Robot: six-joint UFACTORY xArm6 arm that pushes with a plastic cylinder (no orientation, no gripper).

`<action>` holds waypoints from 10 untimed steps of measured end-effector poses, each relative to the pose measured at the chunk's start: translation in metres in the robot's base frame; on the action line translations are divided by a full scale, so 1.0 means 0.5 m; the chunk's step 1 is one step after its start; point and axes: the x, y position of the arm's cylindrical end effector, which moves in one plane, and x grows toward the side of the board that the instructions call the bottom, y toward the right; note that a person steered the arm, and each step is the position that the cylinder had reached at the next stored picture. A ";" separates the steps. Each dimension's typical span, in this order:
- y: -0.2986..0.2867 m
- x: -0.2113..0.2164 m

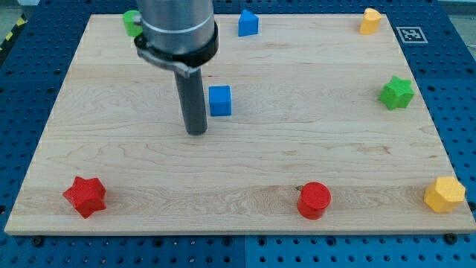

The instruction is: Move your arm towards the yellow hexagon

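Pincer there was none on this arm: it ended in a plain dark rod with nothing to spread or press together, and my tip [196, 132] rested on the wooden board [297, 164] a little toward the view's left of centre. A blue cube [219, 100] sat just beside the rod at about two o'clock from the tip, apparently not touching it.

Two yellow blocks were in view. The yellow hexagon [445, 194], with its flat faceted top, lay at the board's corner toward the view's bottom right, roughly four o'clock from the tip and well apart from it. The smaller yellow block [370, 21], at the corner near the view's top right, had a shape I could not settle.

I judged the approach barely begun, since most of the board lay between tip and target. The next move called for a long slide toward four o'clock. A red cylinder [314, 199] near the view's bottom edge sat close below that line, so the path would need to pass above it. The green star [396, 92] at the view's right lay well clear.
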 end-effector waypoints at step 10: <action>0.280 0.051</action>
